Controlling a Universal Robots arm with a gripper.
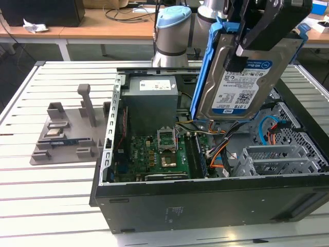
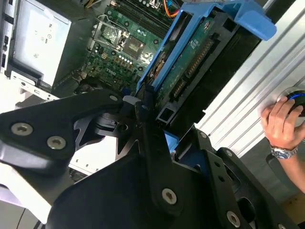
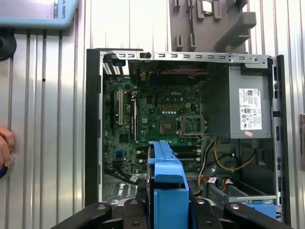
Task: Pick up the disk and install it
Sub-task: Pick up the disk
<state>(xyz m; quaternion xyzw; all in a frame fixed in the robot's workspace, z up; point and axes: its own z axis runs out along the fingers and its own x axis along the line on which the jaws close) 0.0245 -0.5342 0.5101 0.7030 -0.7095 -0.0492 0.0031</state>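
Hanging over the open black computer case, the flat silver-metal disk with blue plastic rails stands nearly upright, slightly tilted. Its blue-and-white barcode label faces the exterior view. The black gripper is clenched on the disk from above, and one of its fingers presses against the drive's broad labelled face. Beneath lie the green motherboard and a grey power supply box bearing a white printed sticker. A grey moulded holder block rests on the slatted table, at the exterior view's left.
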